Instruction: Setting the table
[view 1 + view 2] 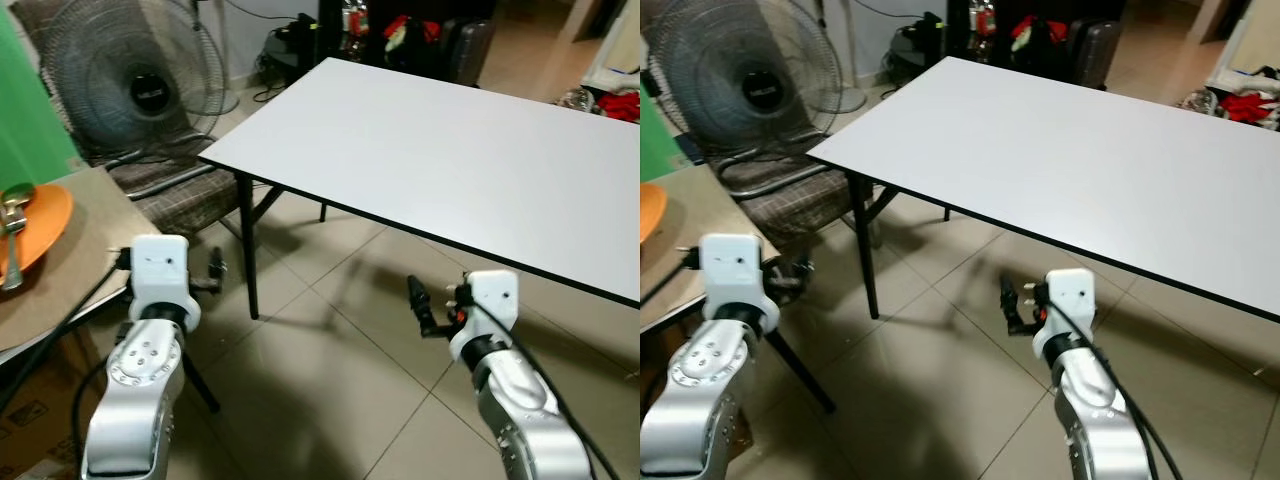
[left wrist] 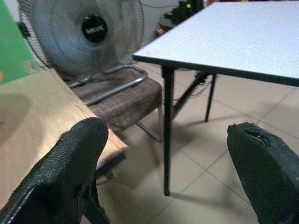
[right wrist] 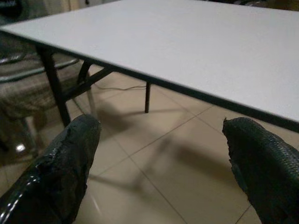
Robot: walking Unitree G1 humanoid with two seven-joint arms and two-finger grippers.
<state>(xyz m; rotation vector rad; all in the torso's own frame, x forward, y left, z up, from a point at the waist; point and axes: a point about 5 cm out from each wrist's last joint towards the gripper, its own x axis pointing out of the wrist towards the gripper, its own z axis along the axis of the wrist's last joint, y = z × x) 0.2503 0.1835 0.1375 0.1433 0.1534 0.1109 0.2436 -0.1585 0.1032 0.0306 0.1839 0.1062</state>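
In the left eye view our risk is clipping the brown side tabletop [image 1: 90,215] edge when reaching, since the left gripper [image 1: 214,270] hangs just beside it while the orange plate [image 1: 38,235] with its fork [image 1: 12,245] lies off to that gripper's left. Our left wrist view shows the fingers [image 2: 70,168] spread wide and empty. Our right wrist view shows the right gripper [image 3: 159,163] equally wide, the white tabletop [image 3: 187,51] just ahead and above.
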